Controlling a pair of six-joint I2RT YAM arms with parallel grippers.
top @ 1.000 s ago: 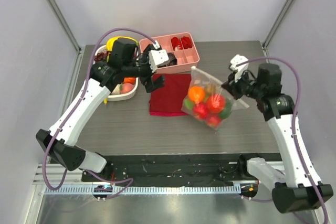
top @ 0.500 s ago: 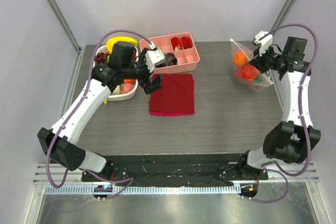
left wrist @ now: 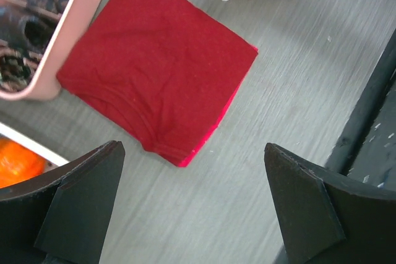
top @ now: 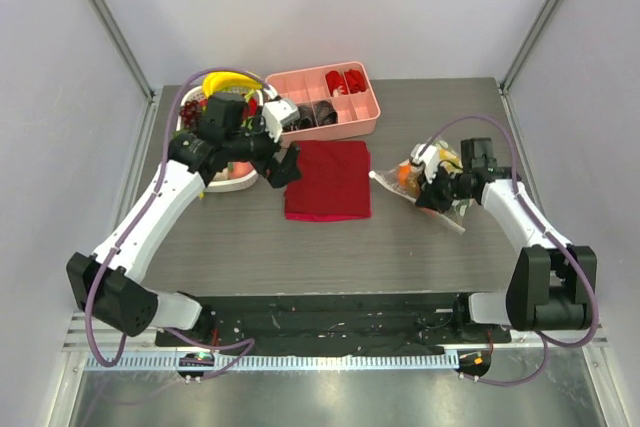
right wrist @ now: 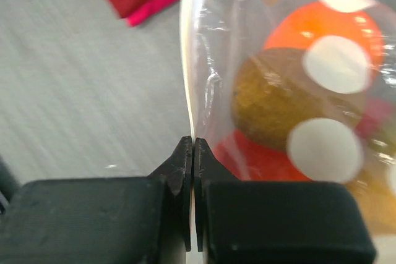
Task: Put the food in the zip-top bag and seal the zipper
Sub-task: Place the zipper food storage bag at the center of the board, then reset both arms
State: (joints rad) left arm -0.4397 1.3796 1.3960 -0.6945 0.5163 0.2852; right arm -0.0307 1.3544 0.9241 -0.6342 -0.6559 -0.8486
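Observation:
The dotted zip-top bag (top: 400,183) lies low on the table right of the red cloth, with the food (top: 406,171) inside. My right gripper (top: 432,193) is shut on the bag's thin clear edge (right wrist: 185,60). In the right wrist view the gripper (right wrist: 193,146) pinches that edge, and the bag (right wrist: 216,41) holds an orange fruit (right wrist: 322,29), a yellow-brown fruit (right wrist: 272,100) and a red fruit (right wrist: 260,159). My left gripper (top: 283,163) is open and empty over the bare table at the cloth's left edge; it also shows in the left wrist view (left wrist: 195,214).
A red folded cloth (top: 328,179) lies mid-table. A pink divided tray (top: 370,112) stands behind it. A white bowl (top: 240,183) with a banana (top: 230,78) and more fruit sits at the back left. A black strip (top: 330,312) runs along the near edge.
My right arm swung the bag from mid-table up to the far right, then brought it down beside the cloth. My left gripper drew back slightly to the left.

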